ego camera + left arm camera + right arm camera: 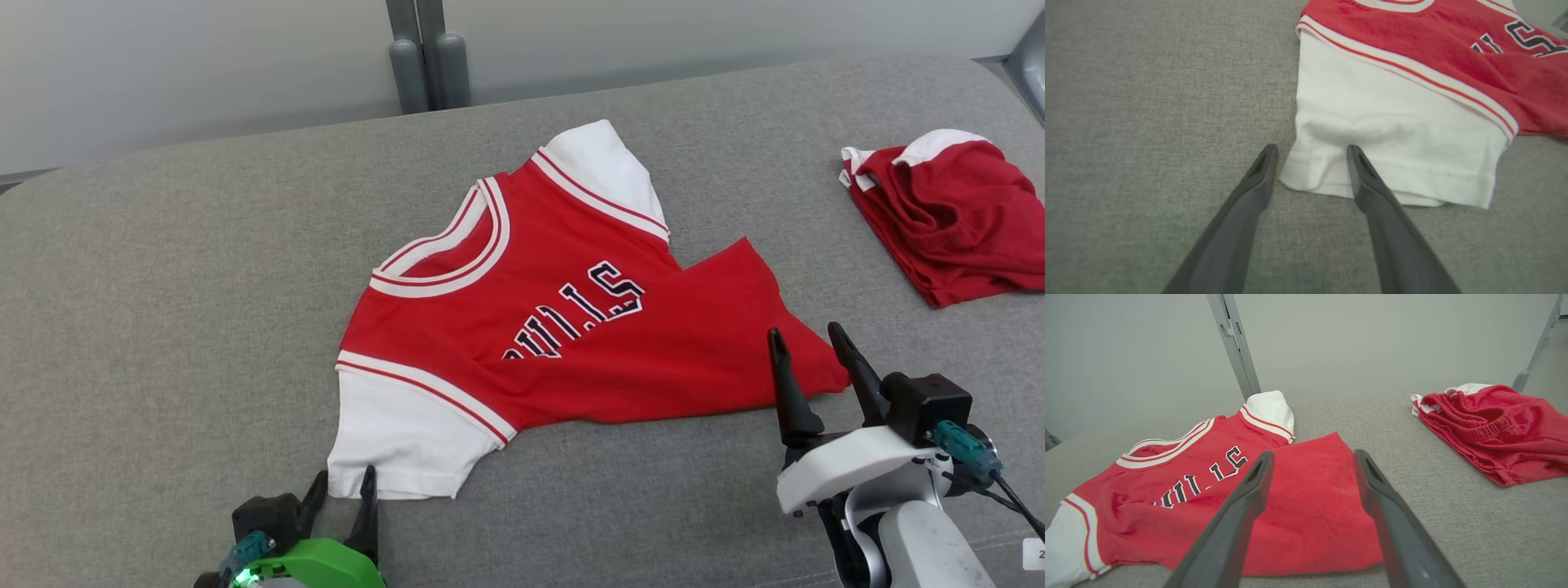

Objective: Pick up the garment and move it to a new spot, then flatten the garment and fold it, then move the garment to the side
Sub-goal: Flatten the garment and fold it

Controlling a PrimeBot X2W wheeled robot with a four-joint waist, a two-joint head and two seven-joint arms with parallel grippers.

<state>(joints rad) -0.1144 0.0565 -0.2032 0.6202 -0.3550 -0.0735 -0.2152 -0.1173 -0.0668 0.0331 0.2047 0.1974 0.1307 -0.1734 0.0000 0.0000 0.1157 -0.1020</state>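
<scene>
The garment (555,327) is a red jersey with white sleeves and dark lettering, spread face up and slightly rumpled on the grey padded surface (163,286). My left gripper (344,475) is open at the near white sleeve's hem. In the left wrist view the left gripper (1311,149) straddles the corner of the sleeve (1392,114), one finger on the grey fabric and the other over the white cloth. My right gripper (804,331) is open, hovering over the jersey's red bottom corner. In the right wrist view the right gripper (1313,454) frames that red hem (1310,498).
A second red and white garment (947,220) lies bunched at the right edge, also seen as red shorts (1494,428) with an elastic waistband. Two grey posts (429,65) stand behind the far edge against a pale wall. Bare grey surface lies left of the jersey.
</scene>
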